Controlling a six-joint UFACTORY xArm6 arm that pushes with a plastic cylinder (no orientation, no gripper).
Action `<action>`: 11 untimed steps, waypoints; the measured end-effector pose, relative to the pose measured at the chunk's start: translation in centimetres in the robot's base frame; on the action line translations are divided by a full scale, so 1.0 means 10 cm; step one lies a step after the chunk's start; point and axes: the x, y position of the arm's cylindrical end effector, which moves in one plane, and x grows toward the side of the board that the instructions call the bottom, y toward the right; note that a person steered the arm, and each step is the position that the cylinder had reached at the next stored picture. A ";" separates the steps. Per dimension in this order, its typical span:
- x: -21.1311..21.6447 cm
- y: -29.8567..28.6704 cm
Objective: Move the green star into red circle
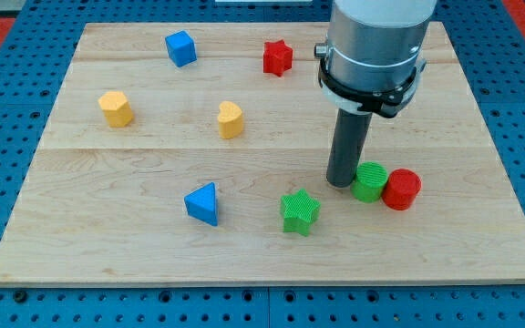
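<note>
Wood makes up the worktop (153, 264), a pale board that sits on a blue plate full of small holes. From the one camera view, the green star (300, 211) sits near the view's bottom, a little right of the middle. The red circle (401, 189) is to its right and a bit higher, touching a green circle (368, 180) that stands between it and the star's side of the board. My tip (341, 184) rests on the board just beside the green circle, on its left, and above and to the right of the green star, not touching the star. I have no hand, only a dark rod, so nothing opens or shuts and nothing is held. A blue triangle (202, 202) lies left of the star. A yellow heart (231, 119) and a yellow block (116, 107) sit higher up on the left, a blue cube (180, 47) is near the view's top, and a red star (278, 56) is up there too. The green star looks small, hard and light, so I think it will slide easily and may spin if pushed on a point. I would push on its left side, low and in the middle, aiming right, and watch that the green circle does not get in the way.
</note>
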 end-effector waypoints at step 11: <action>0.98 -0.28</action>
